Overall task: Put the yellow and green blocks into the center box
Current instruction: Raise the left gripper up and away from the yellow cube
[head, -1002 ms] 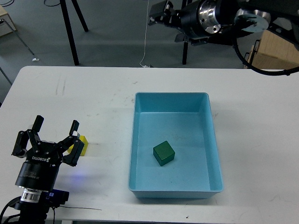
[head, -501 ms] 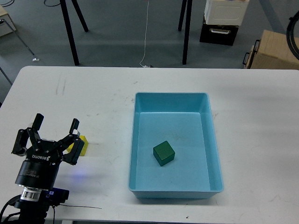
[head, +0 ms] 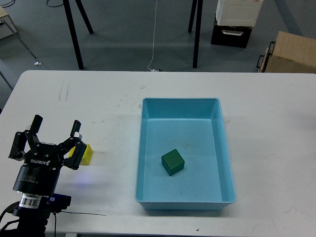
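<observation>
left gripper (head: 54, 129): jaws spread wide, holding nothing, fingers pointing away from the camera above the table (head: 98, 103)
yellow block (head: 83, 154): on the table, just right of the right-hand finger (head: 74, 132) and slightly nearer the camera than its tip; partly hidden by the gripper body, contact can't be told
green block (head: 173, 162): well right of the jaws, lying inside the blue box (head: 143, 148), near its middle, turned a little askew
right gripper: out of view, jaw state unknown
</observation>
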You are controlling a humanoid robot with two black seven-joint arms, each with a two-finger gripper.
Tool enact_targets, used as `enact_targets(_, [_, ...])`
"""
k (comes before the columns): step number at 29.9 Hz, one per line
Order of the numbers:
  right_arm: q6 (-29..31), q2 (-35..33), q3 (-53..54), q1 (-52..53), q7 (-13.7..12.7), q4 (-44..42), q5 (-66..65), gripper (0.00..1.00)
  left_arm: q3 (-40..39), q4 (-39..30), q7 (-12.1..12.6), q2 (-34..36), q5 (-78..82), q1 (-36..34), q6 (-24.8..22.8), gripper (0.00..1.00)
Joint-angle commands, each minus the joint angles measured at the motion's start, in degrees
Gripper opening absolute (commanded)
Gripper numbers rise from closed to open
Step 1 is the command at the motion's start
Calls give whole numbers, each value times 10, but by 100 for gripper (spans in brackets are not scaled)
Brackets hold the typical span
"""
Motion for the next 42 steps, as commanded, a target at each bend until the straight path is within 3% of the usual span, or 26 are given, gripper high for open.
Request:
enact_targets(1, [0,70,55,-138,0,101,-1,96,-3,0,-1,0,0,-1,0,100])
enact_targets(6, [0,144,55,-197,-1,140,-9,96,-5,-6,-3,0,0,0,0,100])
enact_targets(14, [0,136,61,-204,-1,143,-9,96,-16,-31,-4,22,0,-5,0,100])
enact_targets(21, [0,70,68,-243,-1,147,-12,96,-62,19,6,49,-4,-78,0,100])
enact_targets(24, [0,65,84,-253,-1,161,-12,96,-96,79,17,49,-13,-139,0,100])
enact_targets(28, [0,65,91,-260,0,170,-12,96,-103,85,18,58,-74,-192,0,100])
enact_targets(37, [0,108,108,-275,0,190,-14,96,-84,62,13,328,-71,-278,0,100])
enact_targets(42, [0,137,104,-273,-1,194,-16,96,104,55,13,482,-30,-433,0,100])
